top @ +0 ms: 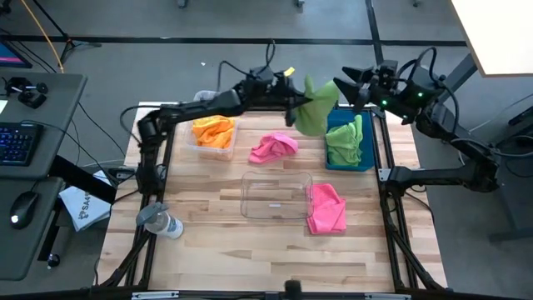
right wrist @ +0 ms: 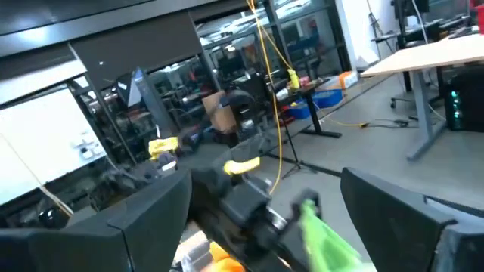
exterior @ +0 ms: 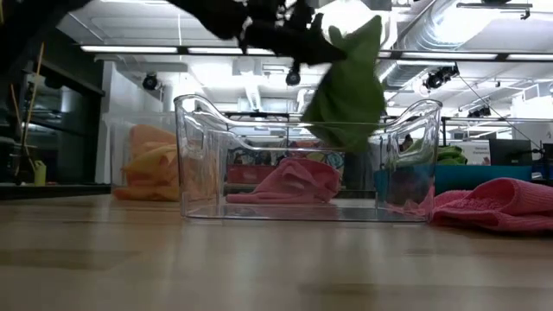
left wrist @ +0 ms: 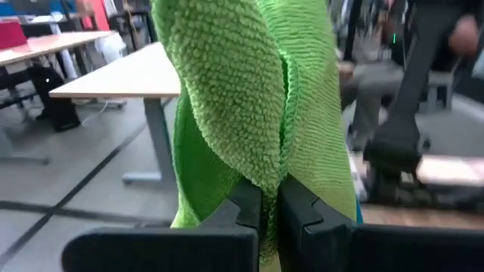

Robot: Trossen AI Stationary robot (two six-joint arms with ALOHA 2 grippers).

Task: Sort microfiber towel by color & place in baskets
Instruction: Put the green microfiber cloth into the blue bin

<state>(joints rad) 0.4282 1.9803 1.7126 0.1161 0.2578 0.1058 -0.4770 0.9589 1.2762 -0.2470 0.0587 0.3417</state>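
Floor: grey (top: 166, 25), with dark cables trailing across it.
Side desk: grey (top: 50, 167), holding a keyboard (top: 18, 142) and a mouse (top: 22, 206) (at the left of the high view).
Ceiling: strip lights (exterior: 147, 49) and exposed ducts (exterior: 467, 22).
Far table: pale top (left wrist: 113, 75).

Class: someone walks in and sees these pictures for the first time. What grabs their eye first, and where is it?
The lime green towel dangling in the air from the left gripper, jaws pinched on it, just beside the blue basket. Next, two pink towels on the table flanking an empty clear basket.
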